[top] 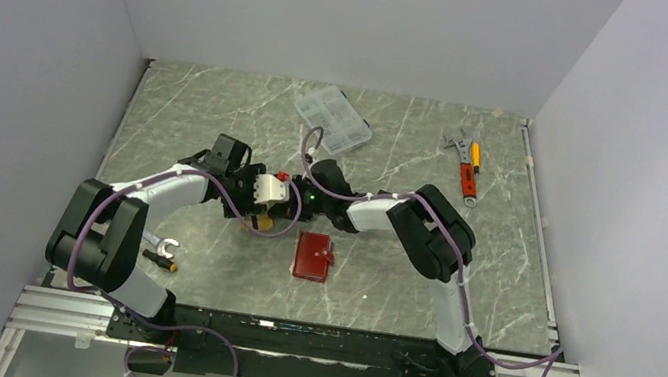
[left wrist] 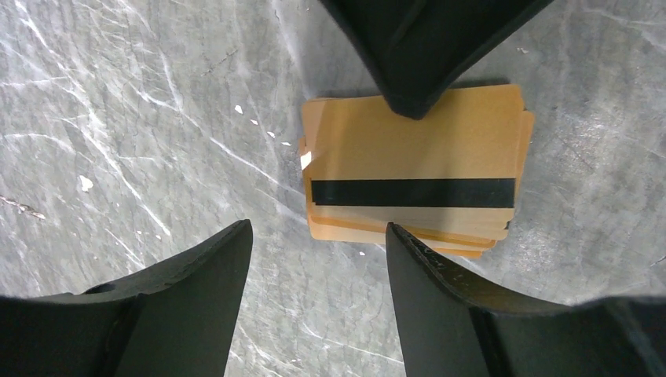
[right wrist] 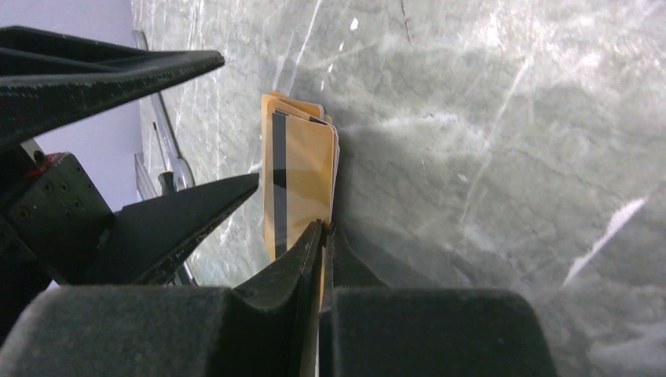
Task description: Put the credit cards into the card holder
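Fingers point(right wrist: 287, 271) of the right gripper point(right wrist: 323, 229) are pressed together, and they pinch the near edge of the credit cards point(left wrist: 408, 149). A thin orange line of card shows between them. I cannot tell if they hold one card or more.

The left gripper point(left wrist: 318, 228) has its fingers point(left wrist: 204, 267) wide apart. They hang just over the table point(top: 219, 120), right beside the cards, and they hold nothing. One finger covers a bit of the pile's edge.

The cards lie in a small messy pile on the green stone table, between the two grippers. They are orange-gold. The top one has a black stripe across it.

The card holder point(top: 312, 257) is red. It lies flat and folded shut on the table, near the pile but not touching it. The cards are outside it.

A clear plastic box point(top: 332, 119) sits farther back on the table. What is inside it is too small to see.

Some tools point(top: 464, 164) lie at the back right. A little wrench point(top: 164, 250) lies by the left arm.
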Robot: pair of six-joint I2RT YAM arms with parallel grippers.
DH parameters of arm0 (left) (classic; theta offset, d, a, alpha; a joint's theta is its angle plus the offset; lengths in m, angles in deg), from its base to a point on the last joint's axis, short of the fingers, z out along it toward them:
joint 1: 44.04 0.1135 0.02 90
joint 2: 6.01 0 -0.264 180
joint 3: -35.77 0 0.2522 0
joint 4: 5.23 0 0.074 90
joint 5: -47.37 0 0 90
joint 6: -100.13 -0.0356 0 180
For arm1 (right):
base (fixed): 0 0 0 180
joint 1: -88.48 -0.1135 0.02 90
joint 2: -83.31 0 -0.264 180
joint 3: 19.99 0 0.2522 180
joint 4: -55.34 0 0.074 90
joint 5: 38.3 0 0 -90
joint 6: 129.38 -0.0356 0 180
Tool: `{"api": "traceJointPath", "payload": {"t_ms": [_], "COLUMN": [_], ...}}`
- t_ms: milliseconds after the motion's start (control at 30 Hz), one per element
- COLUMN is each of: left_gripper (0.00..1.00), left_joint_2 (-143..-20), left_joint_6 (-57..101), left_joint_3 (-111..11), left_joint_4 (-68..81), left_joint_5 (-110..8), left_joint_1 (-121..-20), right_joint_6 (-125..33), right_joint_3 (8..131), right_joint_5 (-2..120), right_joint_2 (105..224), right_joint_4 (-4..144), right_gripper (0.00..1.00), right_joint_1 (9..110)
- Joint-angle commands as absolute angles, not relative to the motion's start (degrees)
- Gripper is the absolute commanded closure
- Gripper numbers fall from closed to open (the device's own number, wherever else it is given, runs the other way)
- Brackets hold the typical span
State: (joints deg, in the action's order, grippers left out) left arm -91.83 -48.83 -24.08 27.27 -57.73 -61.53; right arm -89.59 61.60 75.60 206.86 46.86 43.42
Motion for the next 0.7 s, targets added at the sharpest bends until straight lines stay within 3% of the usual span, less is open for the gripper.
{"api": "traceJointPath", "payload": {"t_ms": [0, 467, 667], "left_gripper": [0.32, 0.33, 0.30], "left_joint_2": [-90.4, -89.2, -87.2], "left_joint_6": [-48.5, -46.8, -38.6], "left_joint_3": [-26.7, -28.9, -34.7], "left_joint_4": [28.3, 31.1, 36.0], "left_joint_5": [-58.3, -60.6, -68.4], "left_joint_1": [-61.8, -61.6, -57.3], "right_joint_6": [-89.1, -93.9, -95.8], "right_joint_3": [58.4, 50.6, 49.8], "right_joint_5": [74.0, 78.5, 81.9], "right_joint_2": [204.0, 198.5, 197.9], "right_joint_4": [46.8, 30.9, 24.5], "right_gripper": [1.00, 1.00, 1.00], "right_joint_1": [43.8, 46.2, 46.8]}}
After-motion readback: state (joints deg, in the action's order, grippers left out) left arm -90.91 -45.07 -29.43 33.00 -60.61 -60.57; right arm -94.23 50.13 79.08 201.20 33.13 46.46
